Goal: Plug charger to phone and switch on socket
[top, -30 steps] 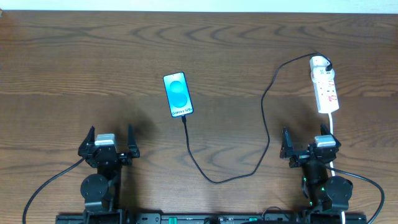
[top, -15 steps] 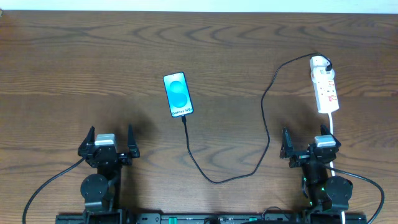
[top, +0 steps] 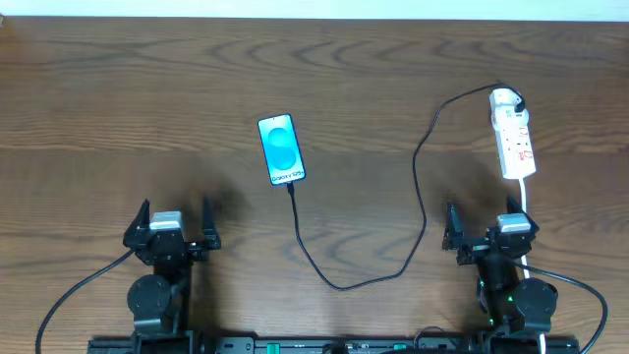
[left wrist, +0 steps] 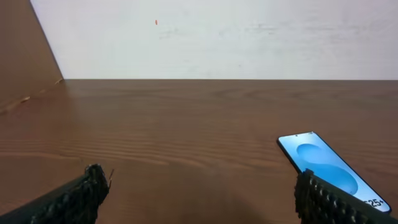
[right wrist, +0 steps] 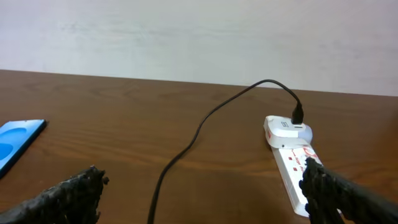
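Observation:
The phone (top: 281,149) lies face up on the table's middle, blue screen lit; it also shows in the left wrist view (left wrist: 329,171) and the right wrist view (right wrist: 18,143). The black charger cable (top: 339,283) runs from the phone's near end in a loop to the white plug on the socket (top: 514,144) at the far right, also in the right wrist view (right wrist: 292,162). Its tip sits at the phone's port. My left gripper (top: 173,224) is open and empty near the front left. My right gripper (top: 488,228) is open and empty, just in front of the socket.
The thick white cord (top: 526,202) runs from the socket's near end down past my right arm. A pale wall (left wrist: 217,37) stands behind the wooden table (top: 118,108).

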Motion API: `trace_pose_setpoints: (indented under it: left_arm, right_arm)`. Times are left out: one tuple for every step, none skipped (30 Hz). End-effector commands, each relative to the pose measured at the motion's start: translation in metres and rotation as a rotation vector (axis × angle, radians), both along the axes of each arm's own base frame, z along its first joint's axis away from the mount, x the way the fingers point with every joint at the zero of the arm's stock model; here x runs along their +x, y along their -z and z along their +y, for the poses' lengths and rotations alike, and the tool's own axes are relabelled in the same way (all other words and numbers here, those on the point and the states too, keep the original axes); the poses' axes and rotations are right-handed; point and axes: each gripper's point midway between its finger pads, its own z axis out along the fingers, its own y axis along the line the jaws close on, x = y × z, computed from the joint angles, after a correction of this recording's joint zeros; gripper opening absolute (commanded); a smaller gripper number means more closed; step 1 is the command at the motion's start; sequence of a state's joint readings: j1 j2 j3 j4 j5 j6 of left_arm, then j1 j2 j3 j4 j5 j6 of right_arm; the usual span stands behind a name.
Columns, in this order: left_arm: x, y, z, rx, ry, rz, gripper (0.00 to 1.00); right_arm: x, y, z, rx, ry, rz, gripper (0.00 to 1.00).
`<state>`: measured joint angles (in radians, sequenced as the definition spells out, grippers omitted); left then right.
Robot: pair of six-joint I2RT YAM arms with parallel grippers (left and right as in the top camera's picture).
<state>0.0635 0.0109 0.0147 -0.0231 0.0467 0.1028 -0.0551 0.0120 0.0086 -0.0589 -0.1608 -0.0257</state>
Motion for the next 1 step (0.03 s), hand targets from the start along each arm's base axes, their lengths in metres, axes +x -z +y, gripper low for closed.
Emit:
trace_pose_setpoints:
  left_arm:
    - [-0.0015,0.0154,0.0012,0.008,-0.008,0.053,0.98]
  right_arm:
    - [-0.0002,0.0004,-0.0002,0.013,0.001,-0.001,0.99]
